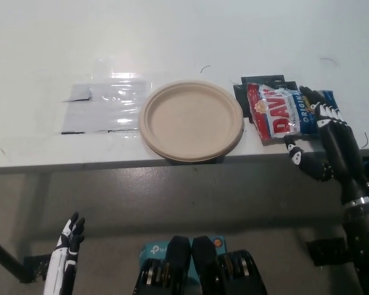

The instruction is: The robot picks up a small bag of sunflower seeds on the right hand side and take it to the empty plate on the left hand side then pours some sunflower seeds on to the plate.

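At the right edge of the frame, the right hand (322,138) was black with white bands on its fingers, on a slim black forearm with a ribbed metallic wrist ring. At the lower left, the left hand (69,236) was white with black fingertips.

Clear plastic sheet (103,106) on white table (172,37)
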